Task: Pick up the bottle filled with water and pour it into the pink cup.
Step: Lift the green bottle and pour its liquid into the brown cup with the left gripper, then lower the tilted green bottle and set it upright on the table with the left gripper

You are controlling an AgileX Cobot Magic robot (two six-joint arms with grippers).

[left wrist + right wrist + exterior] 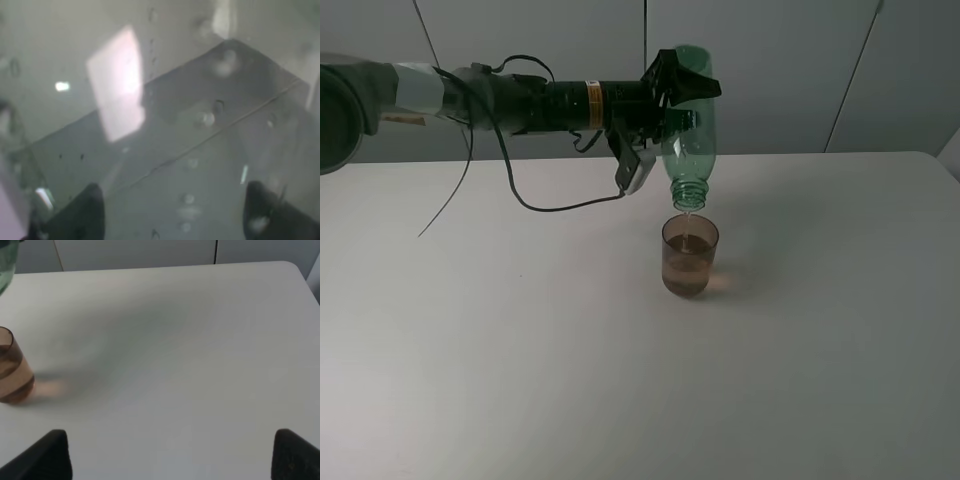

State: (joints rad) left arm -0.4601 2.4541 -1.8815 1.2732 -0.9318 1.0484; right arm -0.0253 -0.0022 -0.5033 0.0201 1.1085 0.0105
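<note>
Bottle, gripped inverted by the left jaws entering from 9 o'clock, is held just above the pink cup; right jaws are spread open

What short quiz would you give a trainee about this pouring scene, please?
1. True or false: the bottle is held neck down directly above the cup.
2. Which one grips the bottle: A) the left end effector, B) the right one, C) neither?
3. Fill the gap: the right end effector is ___ and holds nothing.

Key: 1 true; 2 A; 3 open.
</note>
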